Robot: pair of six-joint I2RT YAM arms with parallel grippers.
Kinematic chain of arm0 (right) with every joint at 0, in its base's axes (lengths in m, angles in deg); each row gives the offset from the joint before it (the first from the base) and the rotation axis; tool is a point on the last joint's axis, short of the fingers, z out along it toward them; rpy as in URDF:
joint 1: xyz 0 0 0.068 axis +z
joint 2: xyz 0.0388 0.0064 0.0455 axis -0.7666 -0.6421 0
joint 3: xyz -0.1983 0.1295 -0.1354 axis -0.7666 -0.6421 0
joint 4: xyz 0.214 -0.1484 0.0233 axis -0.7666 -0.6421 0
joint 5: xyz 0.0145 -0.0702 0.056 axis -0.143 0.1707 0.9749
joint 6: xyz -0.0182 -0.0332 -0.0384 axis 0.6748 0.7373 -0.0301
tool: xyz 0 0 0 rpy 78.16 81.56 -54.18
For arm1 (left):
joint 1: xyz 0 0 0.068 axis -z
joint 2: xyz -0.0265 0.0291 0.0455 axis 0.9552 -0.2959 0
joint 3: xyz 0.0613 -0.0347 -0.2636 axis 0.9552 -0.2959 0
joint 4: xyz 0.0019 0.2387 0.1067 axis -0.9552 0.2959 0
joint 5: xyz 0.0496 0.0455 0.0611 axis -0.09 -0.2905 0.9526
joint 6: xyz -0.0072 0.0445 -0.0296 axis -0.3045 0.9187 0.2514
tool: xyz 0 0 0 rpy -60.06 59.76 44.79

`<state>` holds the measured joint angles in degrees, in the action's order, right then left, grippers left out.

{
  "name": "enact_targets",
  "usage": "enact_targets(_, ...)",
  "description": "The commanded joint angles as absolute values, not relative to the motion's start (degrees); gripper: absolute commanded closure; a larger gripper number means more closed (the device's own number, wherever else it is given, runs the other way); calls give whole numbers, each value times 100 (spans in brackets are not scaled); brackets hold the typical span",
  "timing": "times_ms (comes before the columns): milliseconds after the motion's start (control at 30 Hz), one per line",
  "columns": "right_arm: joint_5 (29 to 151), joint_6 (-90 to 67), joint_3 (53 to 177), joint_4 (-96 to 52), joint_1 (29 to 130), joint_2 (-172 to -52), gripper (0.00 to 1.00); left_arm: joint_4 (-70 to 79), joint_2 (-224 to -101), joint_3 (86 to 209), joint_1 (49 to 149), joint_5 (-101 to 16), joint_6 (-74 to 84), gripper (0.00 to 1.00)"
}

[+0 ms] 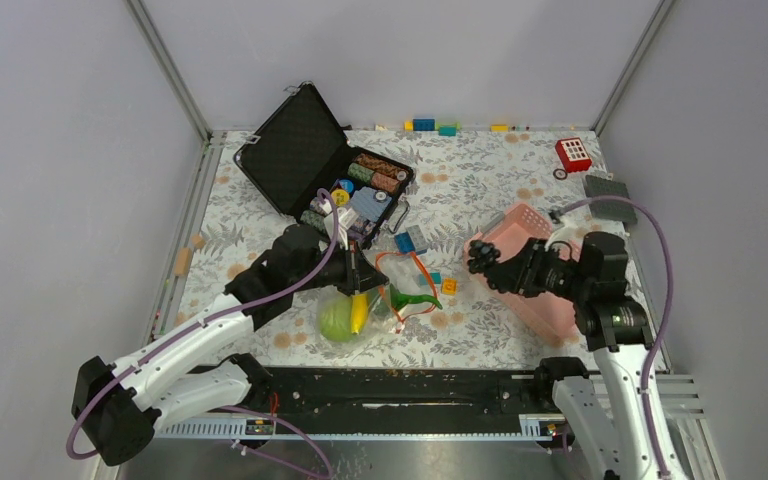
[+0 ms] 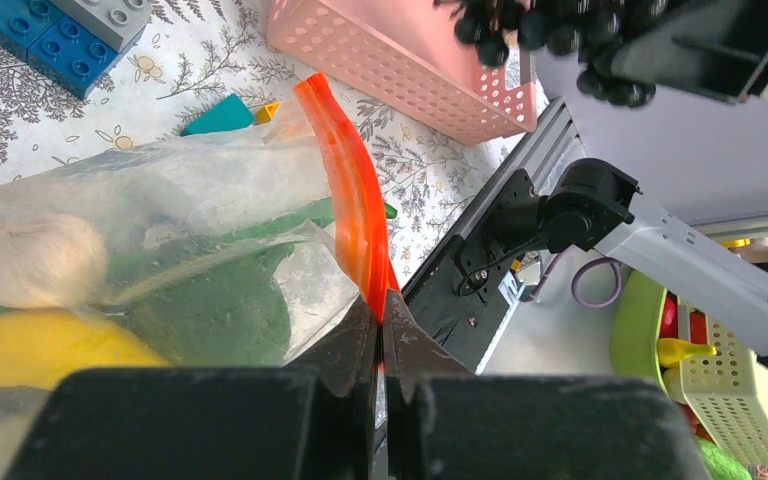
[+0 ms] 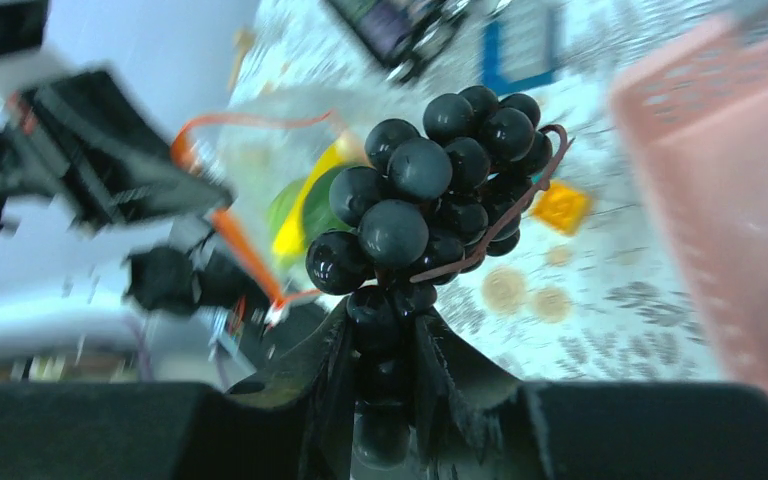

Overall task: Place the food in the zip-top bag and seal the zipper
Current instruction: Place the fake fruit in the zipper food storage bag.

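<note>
The clear zip-top bag point(image 1: 365, 318) lies near the front edge of the table with food in it: a light-green cabbage point(image 1: 335, 320), a yellow piece point(image 2: 40, 345), a white mushroom-like piece point(image 2: 40, 258) and a dark green piece point(image 2: 220, 310). My left gripper point(image 2: 381, 312) is shut on the orange-red zipper point(image 2: 350, 190) at the bag's mouth, and the strip rises from the jaws. My right gripper point(image 3: 388, 330) is shut on a bunch of black toy grapes point(image 3: 430, 190). It holds the bunch above the table, right of the bag and beside the pink basket.
A pink plastic basket point(image 1: 530, 285) sits under the right arm. An open black case point(image 1: 300, 150) with poker chips stands at the back left. Loose coloured bricks point(image 1: 410, 240) lie between the case and the bag, and more line the back edge.
</note>
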<state>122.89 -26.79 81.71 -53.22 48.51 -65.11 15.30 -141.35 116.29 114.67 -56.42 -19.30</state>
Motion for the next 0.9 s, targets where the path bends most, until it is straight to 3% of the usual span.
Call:
enact_targets(0,12884,-2581,8542,-4971,5964,-6904,98,1187,-14172,11941,11437,-5802,-1896,100)
enact_targets(300,12815,-2513,8927,-4404,7880,-7970,98,1233,-14092,11943,11444,-5931,-1930,100)
enact_targets(500,11761,-2533,9076,-4092,8340,-8816,97,1233,-14114,11891,11441,-6138,-1930,100)
enact_targets(700,11707,-2820,9271,-3428,8826,-9703,97,1181,-14049,11821,11439,-6337,-1971,100)
enact_targets(867,10937,-3104,9434,-3361,9082,-10287,97,1152,-14000,11840,11443,-6507,-2025,100)
